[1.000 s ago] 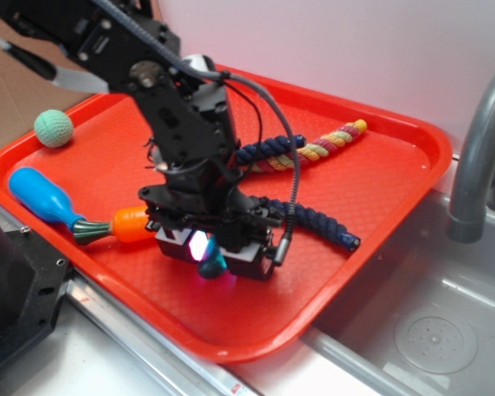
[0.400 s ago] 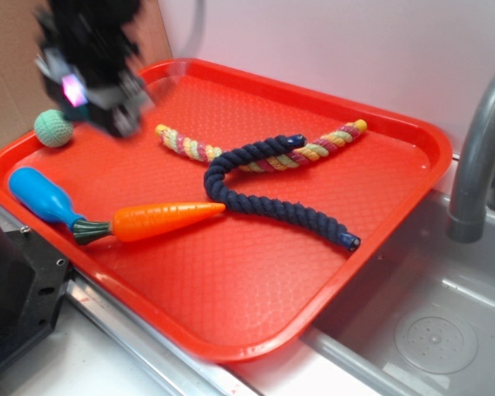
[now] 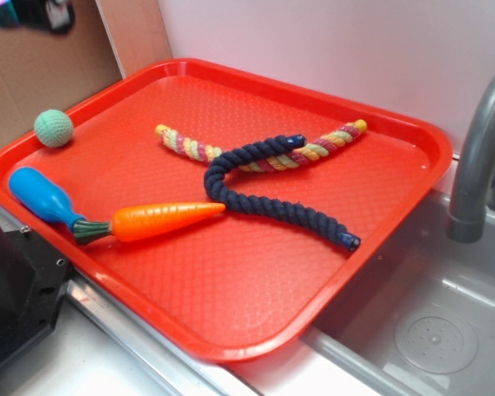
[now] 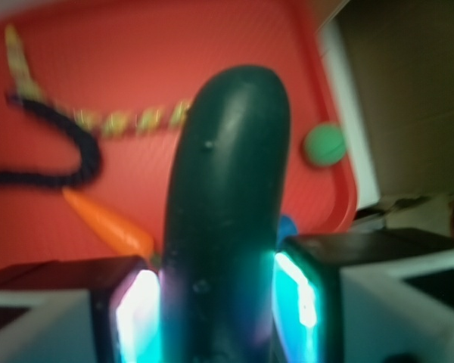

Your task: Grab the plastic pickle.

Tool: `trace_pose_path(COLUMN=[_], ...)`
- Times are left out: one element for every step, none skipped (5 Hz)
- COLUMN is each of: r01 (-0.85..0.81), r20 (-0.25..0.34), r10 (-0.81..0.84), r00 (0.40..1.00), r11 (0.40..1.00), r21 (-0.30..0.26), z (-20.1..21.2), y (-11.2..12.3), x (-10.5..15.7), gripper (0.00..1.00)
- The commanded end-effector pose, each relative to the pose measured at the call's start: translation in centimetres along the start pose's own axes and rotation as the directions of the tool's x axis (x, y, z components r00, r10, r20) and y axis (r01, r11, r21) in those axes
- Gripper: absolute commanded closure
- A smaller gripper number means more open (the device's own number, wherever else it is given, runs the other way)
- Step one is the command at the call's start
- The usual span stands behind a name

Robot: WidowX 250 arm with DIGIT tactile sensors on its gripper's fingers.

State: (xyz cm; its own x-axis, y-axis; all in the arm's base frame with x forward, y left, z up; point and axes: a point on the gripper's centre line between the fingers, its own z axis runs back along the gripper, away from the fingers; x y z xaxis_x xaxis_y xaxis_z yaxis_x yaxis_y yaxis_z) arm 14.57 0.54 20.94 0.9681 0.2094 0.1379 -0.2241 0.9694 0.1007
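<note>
You are looking down at a wide red plastic tray [image 3: 256, 305] carrying a navy braided rope [image 3: 264, 202], an orange toy carrot [image 3: 161, 221] and a small green knitted ball [image 3: 54, 129] at its far left. Your black gripper [image 4: 216, 302] is hanging high above the tray, its glowing fingers [image 4: 140, 314] clamping the smooth dark green plastic pickle [image 4: 227, 204] between them.

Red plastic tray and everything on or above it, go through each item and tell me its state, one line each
Red plastic tray: flat beside the sink.
Dark green plastic pickle: clamped between the gripper's lit pads, lifted above the tray.
Orange toy carrot: lying flat.
Navy braided rope: lying curved, crossing the multicoloured braided rope.
Blue plastic bottle-shaped toy: lying flat.
Green knitted ball: resting on the tray's rim.
</note>
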Motion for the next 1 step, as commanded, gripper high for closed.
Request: trace_pose_path(r01=[-0.010], r20=[0.077], r10=[0.012], r00=[0.997], r11=[0.999], r21=[-0.034], z=[1.25], y=[-1.22], x=[1.63], gripper=[1.00])
